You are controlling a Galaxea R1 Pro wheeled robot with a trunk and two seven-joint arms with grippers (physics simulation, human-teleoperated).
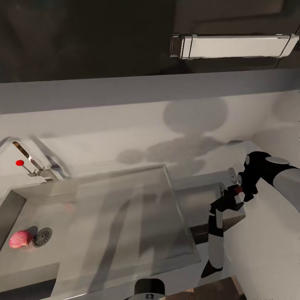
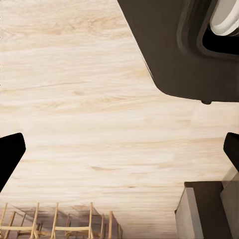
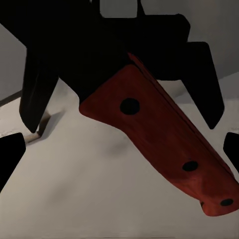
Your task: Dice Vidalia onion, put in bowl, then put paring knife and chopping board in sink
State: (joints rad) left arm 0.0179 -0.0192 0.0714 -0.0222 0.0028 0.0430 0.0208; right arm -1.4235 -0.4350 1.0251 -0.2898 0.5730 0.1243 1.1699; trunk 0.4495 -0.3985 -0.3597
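Onion in the sink, knife before the right pincer

The pinkish Vidalia onion (image 1: pixel 21 239) lies in the steel sink (image 1: pixel 125 216) just beside the round dark drain. The red-handled paring knife (image 3: pixel 164 149) sits just before the open right pincer (image 1: pixel 233 192) over the pale worktop (image 1: pixel 266 250).

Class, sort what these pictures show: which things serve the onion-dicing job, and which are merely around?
For the job:
onion
sink
paring knife, its red handle
countertop

Merely around:
cabinet handle
wooden furniture
wood floor
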